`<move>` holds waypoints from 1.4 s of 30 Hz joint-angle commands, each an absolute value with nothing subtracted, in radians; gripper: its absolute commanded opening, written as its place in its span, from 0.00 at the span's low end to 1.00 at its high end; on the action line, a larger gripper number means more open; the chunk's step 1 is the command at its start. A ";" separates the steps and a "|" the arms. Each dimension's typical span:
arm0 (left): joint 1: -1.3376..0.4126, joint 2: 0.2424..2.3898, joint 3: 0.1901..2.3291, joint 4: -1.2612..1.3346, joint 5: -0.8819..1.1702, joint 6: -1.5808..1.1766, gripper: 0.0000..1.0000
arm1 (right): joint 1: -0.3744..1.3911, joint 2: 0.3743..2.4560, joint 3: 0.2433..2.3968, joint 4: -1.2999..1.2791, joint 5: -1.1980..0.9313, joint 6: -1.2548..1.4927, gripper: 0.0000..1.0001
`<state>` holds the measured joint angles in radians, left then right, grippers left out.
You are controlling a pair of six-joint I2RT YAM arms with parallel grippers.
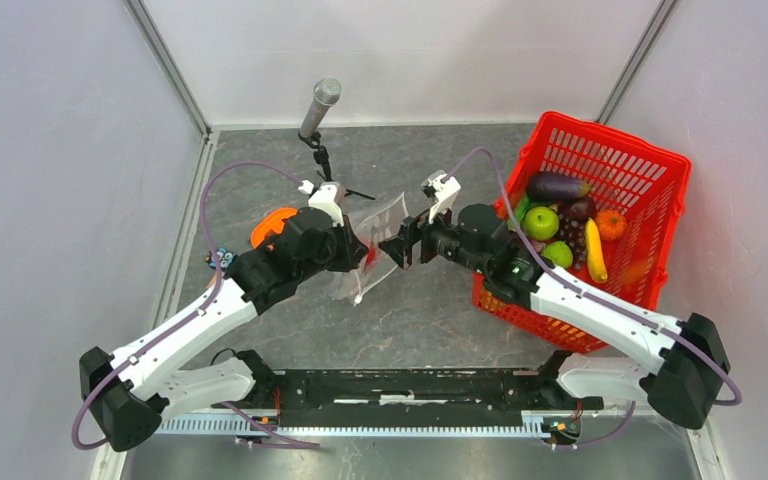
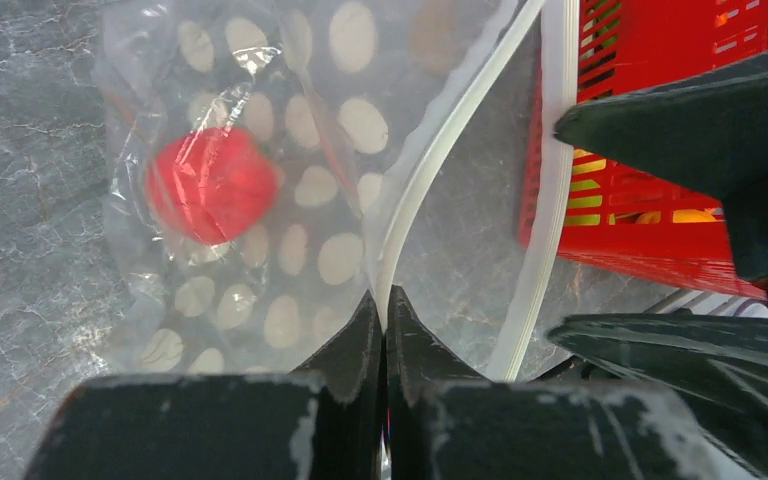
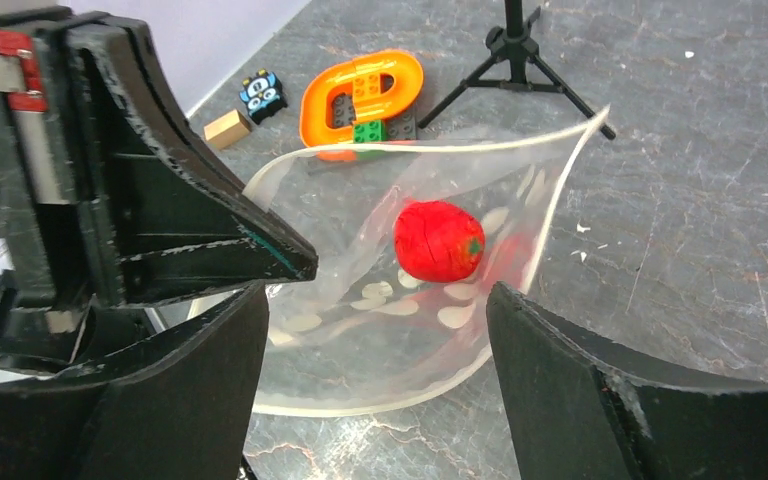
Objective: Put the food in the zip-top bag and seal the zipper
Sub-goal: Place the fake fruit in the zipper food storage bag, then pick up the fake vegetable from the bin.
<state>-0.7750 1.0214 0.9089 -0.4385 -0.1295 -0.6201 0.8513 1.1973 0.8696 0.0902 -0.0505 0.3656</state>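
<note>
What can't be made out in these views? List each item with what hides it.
- Top external: the mouth of the zip-top bag and the red food piece are largely covered by the left gripper and right gripper.
- Left wrist: the contents of the red basket are cut off by the frame edge and blocked by the right gripper's fingers.
- Right wrist: the bag's left corner is behind the left gripper.
</note>
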 commanded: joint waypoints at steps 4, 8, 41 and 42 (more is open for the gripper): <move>-0.757 0.995 0.988 -0.482 -0.215 -0.637 0.02 | 0.857 1.056 0.893 0.095 -0.064 0.339 0.81; -0.744 0.997 0.997 -0.509 -0.250 -0.639 0.02 | 0.858 0.996 0.868 0.053 -0.008 0.345 0.79; -0.742 0.948 0.916 -0.439 -0.177 -0.635 0.02 | 0.212 0.969 0.850 -0.323 0.280 0.343 0.92; -0.742 0.942 0.915 -0.442 -0.178 -0.634 0.02 | 0.188 0.970 0.840 -0.321 0.230 0.348 0.91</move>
<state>-0.7464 0.9756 0.9203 -0.4759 -0.1894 -0.6201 0.2699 0.9569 0.8764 -0.2779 0.4561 0.2871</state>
